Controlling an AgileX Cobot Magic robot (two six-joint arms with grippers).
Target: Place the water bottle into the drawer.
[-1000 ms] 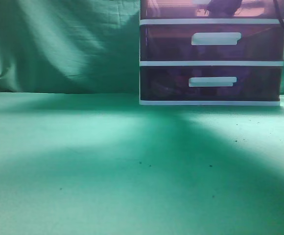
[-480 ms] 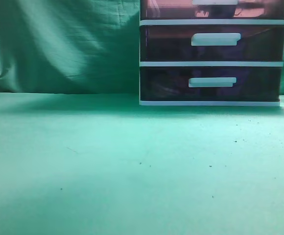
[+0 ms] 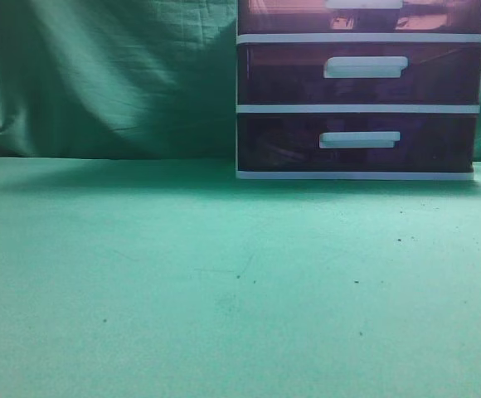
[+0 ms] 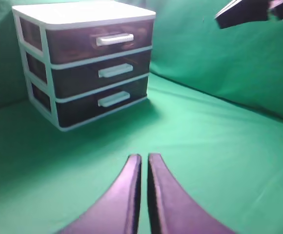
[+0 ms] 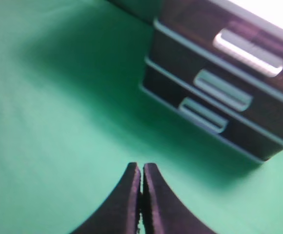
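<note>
The drawer [image 3: 282, 16], the top one of three dark red-purple drawers in a white-framed unit, is pushed in flush with its frame. It also shows in the left wrist view [image 4: 73, 46] and the right wrist view [image 5: 190, 29]. No water bottle shows in any view. My left gripper [image 4: 144, 158] is shut and empty, above the green cloth, well in front of the unit. My right gripper [image 5: 142, 168] is shut and empty, above the cloth in front of the unit. Neither gripper shows in the exterior view.
The two lower drawers [image 3: 282, 79] [image 3: 282, 145] are shut too. A green cloth [image 3: 182, 274] covers the table and hangs behind it. A dark part of the other arm [image 4: 249, 9] hangs at the top right of the left wrist view.
A dark gripper in front of the top drawer one second ago has left the exterior view. Its shadow on the cloth is gone. The drawers have not moved.
</note>
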